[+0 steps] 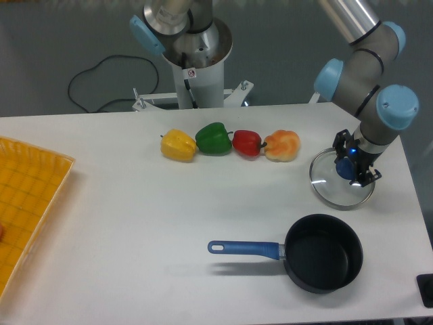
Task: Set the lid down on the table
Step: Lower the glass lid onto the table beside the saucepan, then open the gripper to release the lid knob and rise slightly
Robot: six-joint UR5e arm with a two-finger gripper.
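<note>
The gripper (349, 167) grips the blue knob of the lid (329, 184) at the table (135, 217).

there is a single fixed view, set high in front of the table (135, 223) and tilted down across it toward the arm's pedestal (199, 64) at the far edge, with grey floor and a black cable (101, 71) behind. it stands far enough back to take in nearly the whole tabletop, though the yellow tray (27, 203) is cut by the left border and the arm's upper links leave the top. no second view shares the scene.
</note>
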